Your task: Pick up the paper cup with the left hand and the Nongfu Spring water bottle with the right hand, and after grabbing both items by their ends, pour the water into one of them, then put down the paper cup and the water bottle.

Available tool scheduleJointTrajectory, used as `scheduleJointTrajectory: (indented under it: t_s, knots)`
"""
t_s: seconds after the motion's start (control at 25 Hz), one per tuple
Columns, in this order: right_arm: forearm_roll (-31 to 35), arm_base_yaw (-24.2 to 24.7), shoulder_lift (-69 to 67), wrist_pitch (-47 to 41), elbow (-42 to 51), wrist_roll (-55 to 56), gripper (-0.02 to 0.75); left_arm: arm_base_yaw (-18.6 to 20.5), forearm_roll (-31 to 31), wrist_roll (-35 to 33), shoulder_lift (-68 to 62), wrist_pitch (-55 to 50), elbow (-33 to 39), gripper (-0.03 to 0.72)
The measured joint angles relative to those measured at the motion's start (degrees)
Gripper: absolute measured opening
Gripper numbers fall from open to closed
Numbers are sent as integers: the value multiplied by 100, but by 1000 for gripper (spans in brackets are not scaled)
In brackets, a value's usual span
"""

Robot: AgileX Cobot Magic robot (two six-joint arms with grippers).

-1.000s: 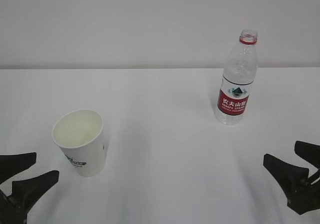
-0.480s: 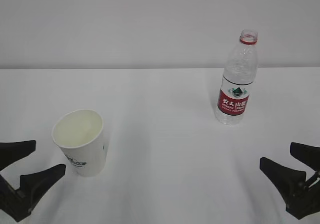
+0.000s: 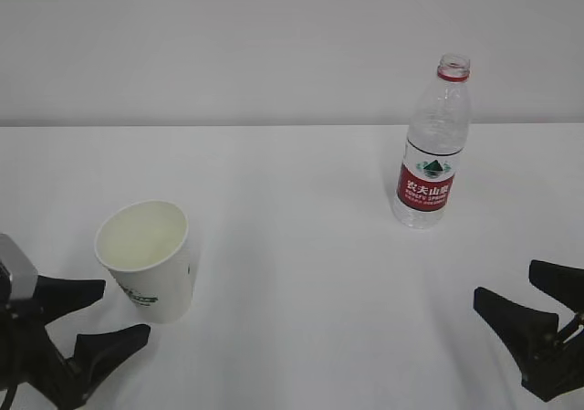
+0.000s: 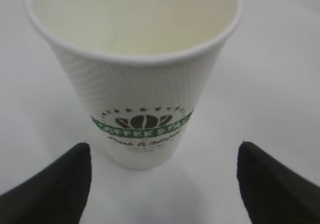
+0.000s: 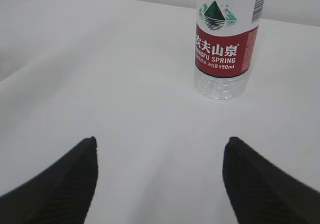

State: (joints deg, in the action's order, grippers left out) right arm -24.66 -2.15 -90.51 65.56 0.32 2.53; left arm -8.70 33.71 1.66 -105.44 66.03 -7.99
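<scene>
Paper cup (image 3: 146,260) upright, bottle (image 3: 432,148) uncapped; left tool (image 3: 82,335), right tool (image 3: 529,298) both agape, empty.

The left hand (image 3: 96,317) is seen at lower left, jaws spread wide; the right hand (image 3: 527,291) at lower right, likewise spread.

This looks like a robot test setup in a lab, not a home or shop. A bare white counter (image 3: 301,246) runs back to a plain pale wall (image 3: 228,45) with no decoration, shelving or window. Only 2 props stand on it, a paper cup (image 3: 149,257) and a Nongfu Spring water bottle (image 3: 432,145), well apart. 2 black robot pincers, the left pincer (image 3: 82,323) and the right pincer (image 3: 531,296), enter from the near edge.
</scene>
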Motion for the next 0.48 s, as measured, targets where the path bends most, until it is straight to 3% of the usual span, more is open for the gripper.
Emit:
scheduleJointTrajectory:
  t_s: [0.48]
  knots:
    - [0, 0, 0, 9, 0, 0, 587, 0, 35, 0, -512, 2, -563, 682]
